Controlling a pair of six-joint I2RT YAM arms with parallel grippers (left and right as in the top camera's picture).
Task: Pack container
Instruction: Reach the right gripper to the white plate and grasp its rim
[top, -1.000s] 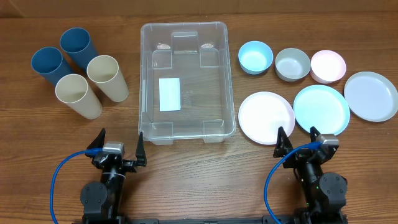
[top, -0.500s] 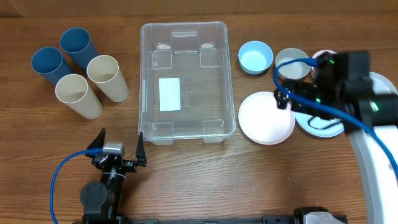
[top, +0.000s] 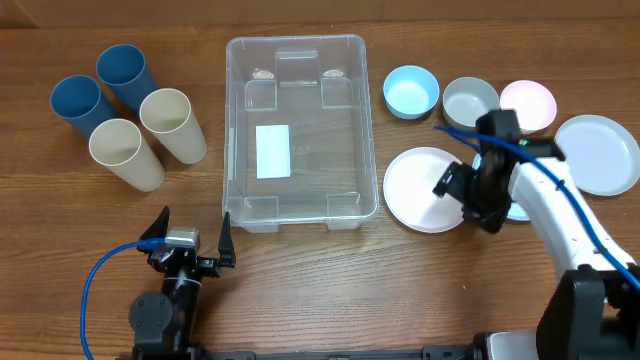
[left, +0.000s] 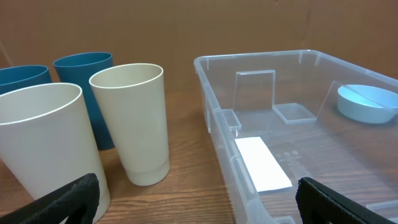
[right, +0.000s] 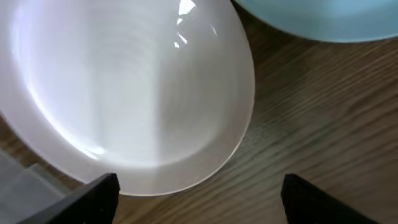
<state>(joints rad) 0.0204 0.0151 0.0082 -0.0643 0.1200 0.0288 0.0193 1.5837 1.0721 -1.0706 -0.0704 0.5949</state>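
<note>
Since 0.5 s ago the right arm has swung down from over the bowls. Its right gripper (top: 468, 198) now hangs over the right rim of the white plate (top: 420, 185), fingers spread wide and gripping nothing.

1 clear container (top: 296, 40) lies mid-table, left of that gripper with the white plate between them. It holds only its white label (top: 272, 151).

3 plates lie right of the container: white, teal (right: 323, 18) and pale blue (top: 600, 150).

4 upright cups stand left of it: 2 blue cups (top: 78, 100) and 2 cream cups (top: 120, 150).

3 bowls line its far right: blue bowl (top: 411, 91), grey bowl (top: 470, 100), pink bowl (top: 535, 100).

The left gripper (top: 193, 228), parted and empty-handed, sits just beside the container's near left corner.
</note>
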